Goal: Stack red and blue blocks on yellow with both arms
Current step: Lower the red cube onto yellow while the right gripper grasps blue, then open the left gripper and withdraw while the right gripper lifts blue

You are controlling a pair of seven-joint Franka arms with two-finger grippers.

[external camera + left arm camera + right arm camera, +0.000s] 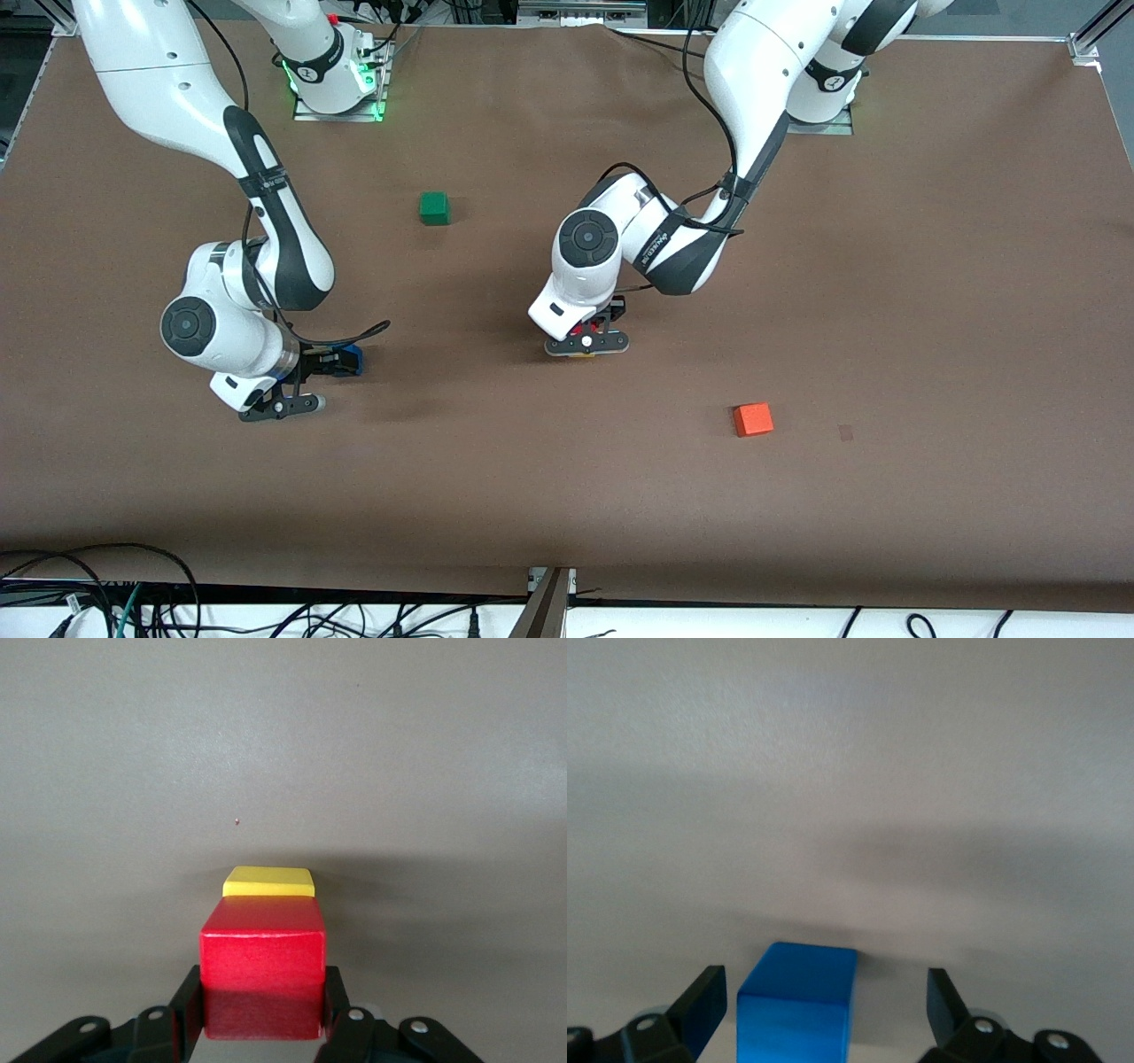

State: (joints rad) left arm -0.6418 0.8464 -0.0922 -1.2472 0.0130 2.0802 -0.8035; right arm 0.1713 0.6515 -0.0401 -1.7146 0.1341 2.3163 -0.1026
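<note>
Red block (262,973) in left gripper (262,1028)

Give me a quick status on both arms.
Left gripper shut on red block, over yellow block. Right gripper open around blue block. Nothing in the way.

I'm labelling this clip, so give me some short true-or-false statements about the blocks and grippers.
1. The left gripper is shut on the small matte deep-red cube. True.
2. The bright-yellow cube sits on the red cube. False: it lies below it.
3. The right gripper is clamped on the bright-blue cube. False: its fingers stand open around it.
4. A green cube lies farther from the front camera than the orange cube. True.
</note>
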